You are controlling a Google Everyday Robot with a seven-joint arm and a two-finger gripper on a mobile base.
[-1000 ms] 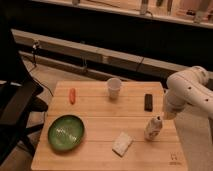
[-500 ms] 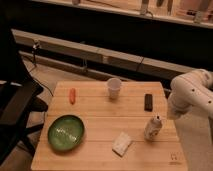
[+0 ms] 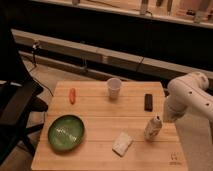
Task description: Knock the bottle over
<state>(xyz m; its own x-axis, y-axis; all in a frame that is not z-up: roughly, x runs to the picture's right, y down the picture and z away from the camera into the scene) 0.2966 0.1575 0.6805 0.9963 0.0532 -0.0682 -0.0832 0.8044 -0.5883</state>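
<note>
**Bottle upright, knock not yet made**

The task is judged to be at its approach stage. The bottle (image 3: 152, 128) is seen standing at the lower right of the table (image 3: 95, 112), leaning a little but not toppled, so the knock itself is left to be done. The white arm (image 3: 189, 97) is placed at the right edge of the frame, with its lower end brought down close beside the bottle's upper right. The gripper (image 3: 161, 120) is taken to be at that lower end, right next to the bottle's neck; contact cannot be confirmed. Whether it is spread or closed cannot be told, and nothing is seen to be held by it. A sideways push toward the left of the frame is judged to be what is still needed.

The things on the table are counted as follows. One bottle is present. One paper cup (image 3: 114, 88) is set upright at the upper middle. One green plate (image 3: 66, 132) is laid at the lower left. One small orange item (image 3: 72, 95), possibly a carrot, is found at the upper left. One dark block (image 3: 148, 102) is placed at the upper right, above the bottle. One pale block (image 3: 122, 143) is laid at the lower middle, just left of the bottle. One dark chair (image 3: 17, 107) is stood off the table, at the left edge of the frame.
</note>
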